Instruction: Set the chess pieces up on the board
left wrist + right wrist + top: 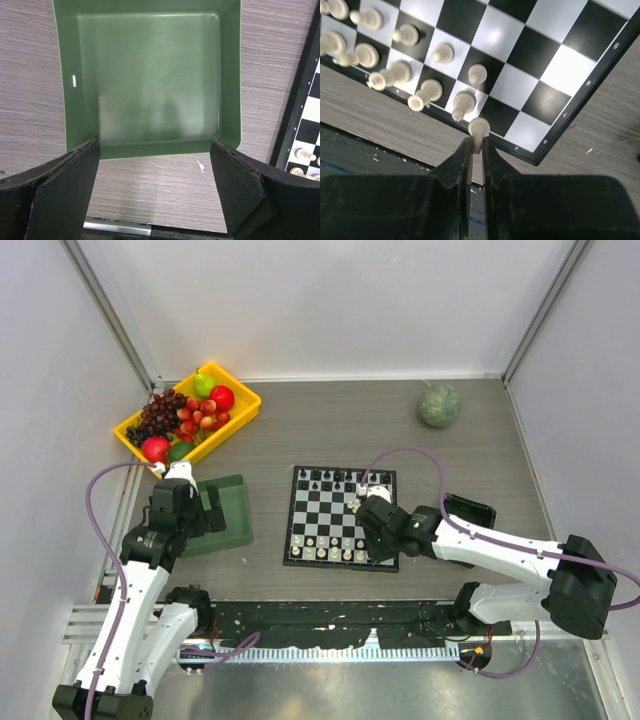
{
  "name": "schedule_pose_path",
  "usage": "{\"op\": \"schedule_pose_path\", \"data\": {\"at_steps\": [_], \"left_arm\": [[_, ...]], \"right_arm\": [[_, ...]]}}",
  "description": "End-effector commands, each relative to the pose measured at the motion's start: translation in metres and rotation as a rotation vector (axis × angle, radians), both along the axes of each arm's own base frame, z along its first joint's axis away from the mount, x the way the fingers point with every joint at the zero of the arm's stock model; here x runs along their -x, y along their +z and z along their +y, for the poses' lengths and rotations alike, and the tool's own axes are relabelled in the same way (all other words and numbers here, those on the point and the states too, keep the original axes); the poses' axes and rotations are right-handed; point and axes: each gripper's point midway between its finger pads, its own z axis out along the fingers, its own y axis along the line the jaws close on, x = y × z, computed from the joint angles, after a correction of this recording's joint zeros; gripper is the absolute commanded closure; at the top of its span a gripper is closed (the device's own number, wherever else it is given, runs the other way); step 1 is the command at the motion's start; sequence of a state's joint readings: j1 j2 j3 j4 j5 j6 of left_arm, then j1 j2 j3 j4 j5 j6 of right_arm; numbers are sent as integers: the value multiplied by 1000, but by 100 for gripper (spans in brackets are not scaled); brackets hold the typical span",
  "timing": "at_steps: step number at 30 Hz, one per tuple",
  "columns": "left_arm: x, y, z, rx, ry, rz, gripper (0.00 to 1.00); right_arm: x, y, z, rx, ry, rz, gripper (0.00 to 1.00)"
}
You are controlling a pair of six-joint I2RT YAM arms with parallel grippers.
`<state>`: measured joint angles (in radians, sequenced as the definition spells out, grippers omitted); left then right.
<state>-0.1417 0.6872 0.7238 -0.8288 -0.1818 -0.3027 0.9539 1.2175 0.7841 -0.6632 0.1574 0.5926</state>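
Pinching one cream-white piece (479,128) by its stem, the right gripper (477,144) hangs over the board (560,70) near its border. The left gripper (155,165) hovers spread wide at the green tray (232,75), beside the board.

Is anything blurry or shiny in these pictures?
Right wrist view: glare on the board, and the right tool, up close, is dark and soft. Left wrist view: a dull sheen on the green tray, and the left tool looks blurred. Top view: even light, faint shadows.
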Motion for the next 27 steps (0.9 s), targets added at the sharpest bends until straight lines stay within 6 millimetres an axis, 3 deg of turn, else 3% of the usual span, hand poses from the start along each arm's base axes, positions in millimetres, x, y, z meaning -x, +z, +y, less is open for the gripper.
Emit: {"op": "schedule_pose_path", "data": {"at_steps": [1, 5, 19, 27], "left_arm": [[-6, 18, -2, 11, -8, -46, 1], [-6, 17, -2, 10, -9, -45, 1], [-6, 16, -2, 11, -9, -38, 1], [-7, 16, -2, 10, -8, -37, 1]], "right_arm": [[12, -9, -6, 26, -31, 34, 93], [11, -11, -11, 51, -45, 24, 93], [1, -17, 3, 49, -37, 17, 93], [-4, -18, 0, 70, -60, -2, 93]]}}
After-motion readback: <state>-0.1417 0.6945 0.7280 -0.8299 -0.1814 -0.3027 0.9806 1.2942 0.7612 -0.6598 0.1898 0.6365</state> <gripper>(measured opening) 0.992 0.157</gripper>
